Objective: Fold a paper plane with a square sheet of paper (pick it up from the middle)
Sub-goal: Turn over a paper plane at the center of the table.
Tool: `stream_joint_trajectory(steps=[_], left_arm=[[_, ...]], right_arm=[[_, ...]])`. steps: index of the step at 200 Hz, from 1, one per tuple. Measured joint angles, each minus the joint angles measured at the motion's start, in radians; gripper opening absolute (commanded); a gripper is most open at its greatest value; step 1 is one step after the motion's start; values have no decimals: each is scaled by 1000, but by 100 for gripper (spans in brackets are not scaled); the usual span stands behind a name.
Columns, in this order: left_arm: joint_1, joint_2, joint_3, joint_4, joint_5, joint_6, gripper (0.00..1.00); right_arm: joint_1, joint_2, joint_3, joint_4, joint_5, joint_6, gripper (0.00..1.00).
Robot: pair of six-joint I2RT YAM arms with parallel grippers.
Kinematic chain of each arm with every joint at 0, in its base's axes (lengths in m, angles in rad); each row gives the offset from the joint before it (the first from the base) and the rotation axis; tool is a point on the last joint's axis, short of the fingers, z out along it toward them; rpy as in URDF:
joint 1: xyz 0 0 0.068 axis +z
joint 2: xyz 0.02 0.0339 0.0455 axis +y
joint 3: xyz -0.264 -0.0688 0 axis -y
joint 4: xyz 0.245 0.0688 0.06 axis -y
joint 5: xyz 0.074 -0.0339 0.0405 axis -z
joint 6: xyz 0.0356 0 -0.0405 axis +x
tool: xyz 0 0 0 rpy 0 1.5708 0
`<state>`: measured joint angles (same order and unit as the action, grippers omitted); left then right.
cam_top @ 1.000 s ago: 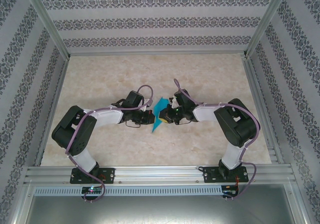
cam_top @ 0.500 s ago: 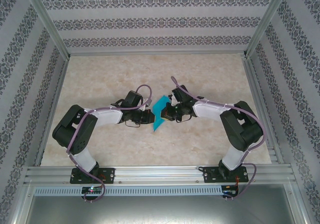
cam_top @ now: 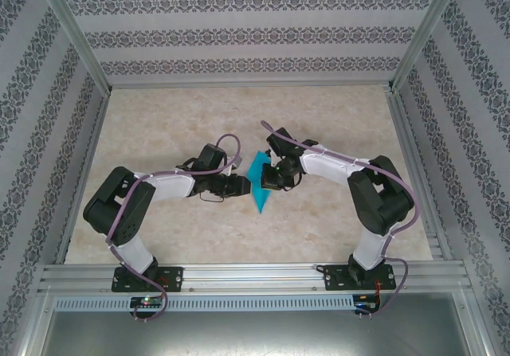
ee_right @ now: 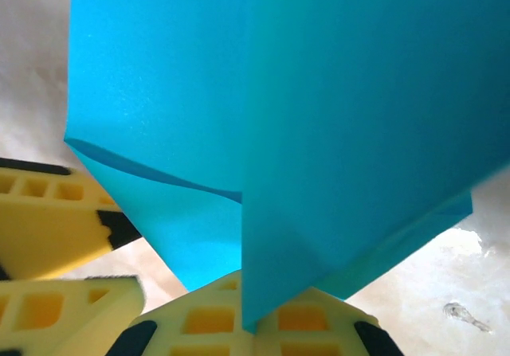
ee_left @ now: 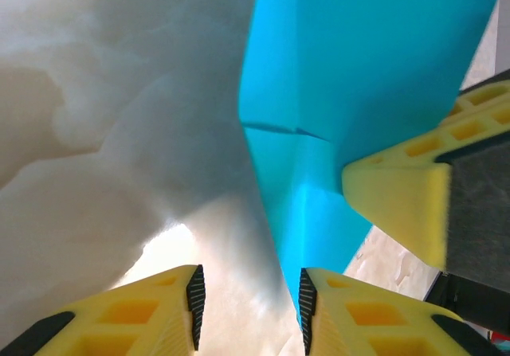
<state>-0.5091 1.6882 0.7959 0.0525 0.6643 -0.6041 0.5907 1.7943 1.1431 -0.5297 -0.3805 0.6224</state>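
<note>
Over marbled table (cam_top: 159, 228), right arm (cam_top: 331, 165) bends inward, gripper (cam_top: 272, 178) pinching paper (cam_top: 260, 193).

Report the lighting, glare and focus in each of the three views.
Top external: soft, even light, sharp across the frame, only faint shadows under the arms on the table. Left wrist: the table surface is blurred, with a blown-out glare patch near the left gripper, while the paper has clean edges. Right wrist: the paper is unevenly lit, without glare; the table at lower right is in better focus.
</note>
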Motion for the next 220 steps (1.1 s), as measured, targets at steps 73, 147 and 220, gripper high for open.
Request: stream_joint_trajectory(steps=[73,147,220], left_arm=[[1,-25,-50,-3,-11,-1,33],[1,-16,-64,3,-4,-7,18],[1,3,-71,8,14,-6,14]], right_arm=[[53,101,91,-82,71,-27,9],[91,126,152,-121,122,-23,22],[138,193,246,-159,150,-16,20]])
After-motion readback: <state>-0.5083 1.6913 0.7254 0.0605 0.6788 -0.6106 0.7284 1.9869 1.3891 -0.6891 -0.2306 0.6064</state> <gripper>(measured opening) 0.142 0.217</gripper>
